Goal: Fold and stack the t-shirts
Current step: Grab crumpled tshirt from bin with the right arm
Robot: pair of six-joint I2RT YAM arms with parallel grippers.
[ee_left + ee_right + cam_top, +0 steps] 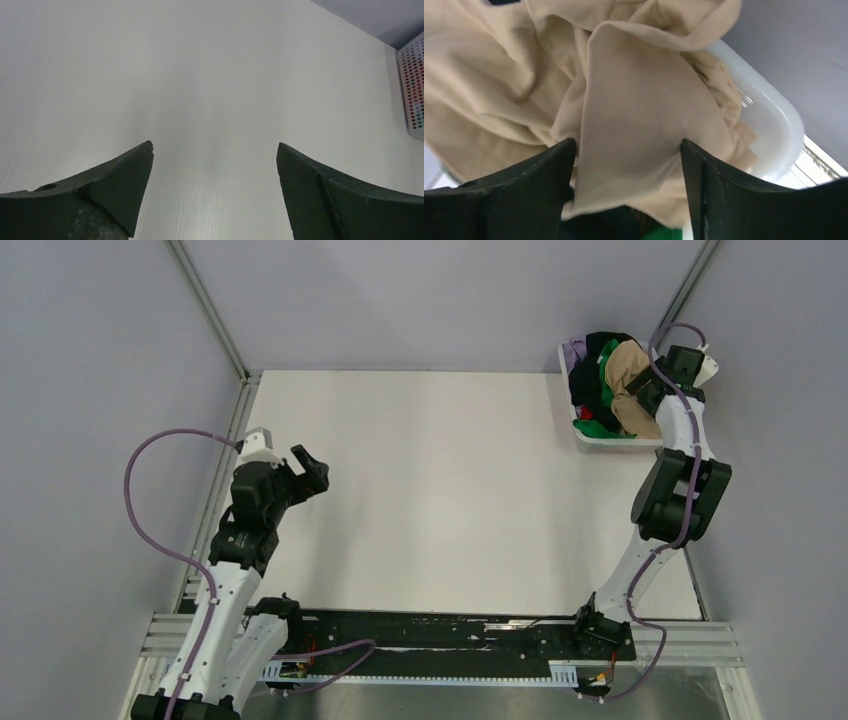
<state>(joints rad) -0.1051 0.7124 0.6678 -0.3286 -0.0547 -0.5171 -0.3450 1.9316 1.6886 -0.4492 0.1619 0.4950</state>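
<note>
The t-shirts lie bunched in a white basket (592, 445) at the table's far right corner. A large tan shirt (628, 380) is on top, with green (592, 427), black (600, 345), pale purple (572, 352) and a bit of red (583, 414) cloth around it. My right gripper (640, 392) reaches down into the basket. In the right wrist view its jaws (628, 142) stand apart with a fold of the tan shirt (634, 100) between them, the cloth touching both fingers. My left gripper (312, 468) hovers open over the left of the table, nothing between its fingers (215, 147).
The white table top (440, 490) stretches between the arms. The basket's latticed side (412, 90) shows at the right edge of the left wrist view, and its smooth rim (774, 125) lies just beyond the right fingers. Grey walls close off the back and sides.
</note>
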